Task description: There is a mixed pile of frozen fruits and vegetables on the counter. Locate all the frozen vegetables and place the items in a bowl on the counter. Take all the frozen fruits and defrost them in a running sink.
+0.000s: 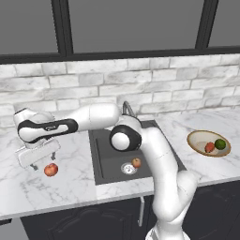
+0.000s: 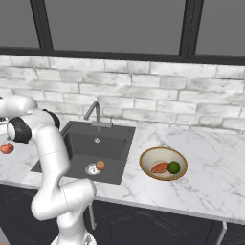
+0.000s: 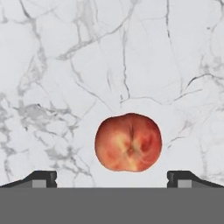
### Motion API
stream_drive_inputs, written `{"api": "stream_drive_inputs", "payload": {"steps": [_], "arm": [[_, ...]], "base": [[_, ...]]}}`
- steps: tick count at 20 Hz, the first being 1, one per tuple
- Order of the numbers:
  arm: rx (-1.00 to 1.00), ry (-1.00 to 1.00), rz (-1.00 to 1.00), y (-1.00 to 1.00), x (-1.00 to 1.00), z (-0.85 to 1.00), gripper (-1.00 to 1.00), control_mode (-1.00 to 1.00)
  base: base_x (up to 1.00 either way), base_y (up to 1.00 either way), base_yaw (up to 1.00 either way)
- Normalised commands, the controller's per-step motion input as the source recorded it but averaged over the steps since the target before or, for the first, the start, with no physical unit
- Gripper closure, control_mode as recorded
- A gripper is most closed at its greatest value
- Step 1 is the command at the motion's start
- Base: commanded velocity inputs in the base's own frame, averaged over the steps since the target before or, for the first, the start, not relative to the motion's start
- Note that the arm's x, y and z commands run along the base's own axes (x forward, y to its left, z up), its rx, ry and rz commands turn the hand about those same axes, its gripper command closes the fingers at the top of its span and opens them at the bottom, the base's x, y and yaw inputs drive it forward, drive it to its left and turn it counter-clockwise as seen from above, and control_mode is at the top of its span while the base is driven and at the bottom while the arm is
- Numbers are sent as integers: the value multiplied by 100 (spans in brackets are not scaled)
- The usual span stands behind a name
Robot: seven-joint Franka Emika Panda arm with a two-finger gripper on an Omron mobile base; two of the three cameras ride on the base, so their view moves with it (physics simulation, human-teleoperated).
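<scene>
1. Fruit is what I am after. In the left base view one red apple-like ball (image 1: 51,169) lies on the white marble counter (image 1: 56,187), well to the left of the sink (image 1: 112,164). My gripper (image 1: 36,157) hangs just above and a little left of that ball, not touching it, its fingers spread wide with nothing between them.
2. Same view: the second fruit, a red-tan ball (image 1: 136,162), sits inside the sink, just beside the round silver drain (image 1: 128,168). Right of the sink, the bowl (image 1: 193,139) holds the red-orange piece (image 1: 209,147) and the dark green ball (image 1: 220,144), side by side.
3. In the right base view, the red ball (image 2: 6,148) shows at the far left edge, left of the sink (image 2: 86,143). The red-tan ball (image 2: 100,165) rests by the drain (image 2: 92,169), in front of the curved faucet (image 2: 94,113). The bowl (image 2: 146,160) stands on the counter (image 2: 210,177) to the right of the sink, with the red-orange piece (image 2: 160,167) and the green ball (image 2: 173,167) touching or nearly so.
4. In the hand view, the red ball (image 3: 128,142) lies on the veined marble (image 3: 65,65), centred between my two finger tips (image 3: 42,178), which stand far apart on either side of it and clear of it.
</scene>
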Motion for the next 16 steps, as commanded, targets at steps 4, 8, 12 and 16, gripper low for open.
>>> {"api": "stream_drive_inputs", "payload": {"steps": [4, 8, 12, 16], "arm": [[0, -5, 0, -23, -8, -13, -100, -100], [0, -4, 0, -24, -7, -17, -100, -100], [0, -12, 0, 0, -1, -31, -100, -100], [0, -13, 1, 0, 1, -27, -100, -100]], "base": [[0, 0, 0], [0, 0, 0], [0, 0, 0], [0, 0, 0]]}}
